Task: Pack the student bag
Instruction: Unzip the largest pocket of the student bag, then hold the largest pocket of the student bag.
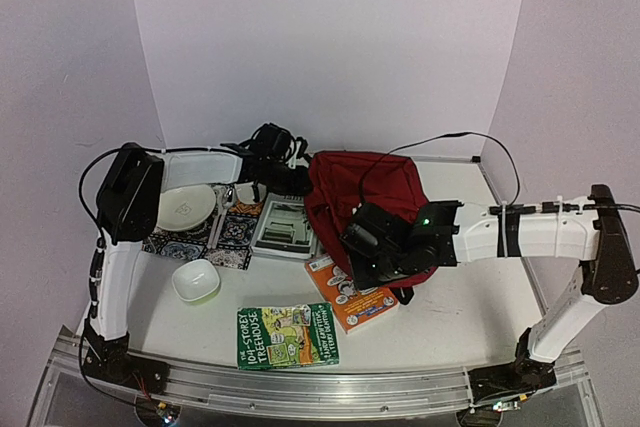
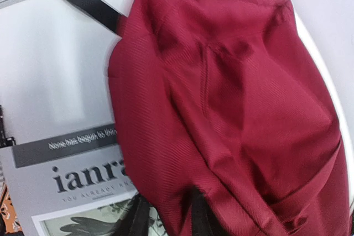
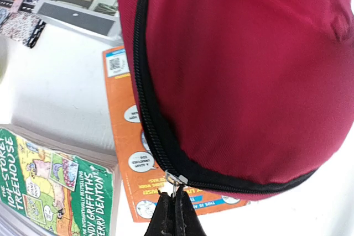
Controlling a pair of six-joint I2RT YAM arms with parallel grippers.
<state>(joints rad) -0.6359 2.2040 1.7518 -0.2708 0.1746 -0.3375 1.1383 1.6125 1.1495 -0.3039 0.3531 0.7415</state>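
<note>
The dark red student bag (image 1: 360, 182) lies in the middle of the table with its zipper edge toward the near side. In the right wrist view the student bag (image 3: 238, 64) fills the upper right, and its black zipper (image 3: 145, 81) curves down to a metal slider (image 3: 176, 179). My right gripper (image 3: 174, 219) is shut on the zipper pull just below the slider; from above the right gripper (image 1: 352, 247) sits at the bag's near edge. My left gripper (image 1: 288, 182) is at the bag's far left side. In the left wrist view the left gripper (image 2: 168, 219) pinches a fold of red fabric (image 2: 232, 92).
An orange book (image 1: 352, 297) lies partly under the bag's near edge. A green Treehouse book (image 1: 287, 336) lies near the front. A grey magazine (image 1: 283, 225), a white bowl (image 1: 196, 280), a plate (image 1: 185, 207) on a patterned mat (image 1: 200, 239) and black cables (image 1: 268, 140) are at the left.
</note>
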